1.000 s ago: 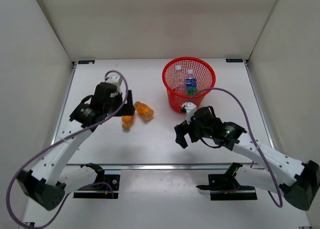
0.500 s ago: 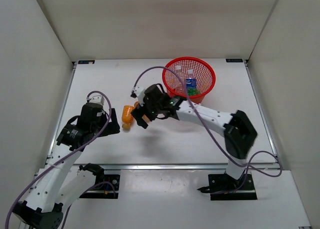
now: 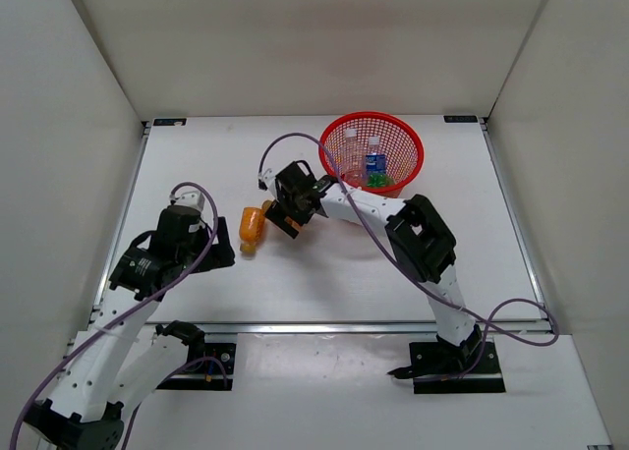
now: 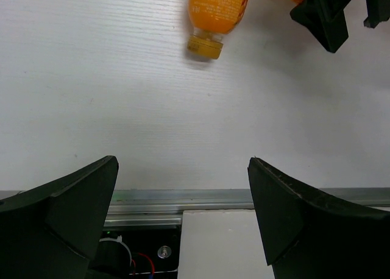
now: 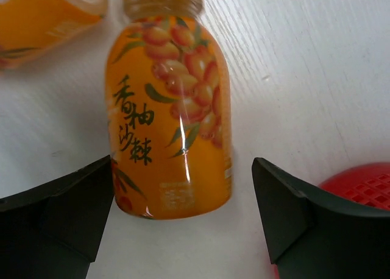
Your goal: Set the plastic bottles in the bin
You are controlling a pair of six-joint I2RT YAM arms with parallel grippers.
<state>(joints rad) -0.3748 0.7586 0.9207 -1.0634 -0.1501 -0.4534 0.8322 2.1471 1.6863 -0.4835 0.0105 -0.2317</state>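
Note:
Two orange bottles lie on the table left of the bin. One orange bottle [image 3: 252, 230] lies free; it also shows at the top of the left wrist view [image 4: 216, 8]. The other orange bottle [image 5: 167, 108] lies between the open jaws of my right gripper [image 5: 183, 212], which is just above it [image 3: 285, 214]; no contact shows. My left gripper [image 3: 216, 253] is open and empty, back from the bottles [image 4: 183, 194]. The red mesh bin [image 3: 371, 117] holds a blue-labelled bottle [image 3: 375, 163], a green bottle [image 3: 376, 180] and a clear bottle [image 3: 349, 160].
The right arm stretches across the table's middle from the near right, passing just in front of the bin. The bin's red rim shows in the right wrist view [image 5: 359, 181]. The table's near metal edge [image 4: 183, 198] lies under the left gripper. White walls enclose the table.
The right arm has swung from the near right across to the orange bottles and set its open jaws around one. The left arm has pulled back toward the near left.

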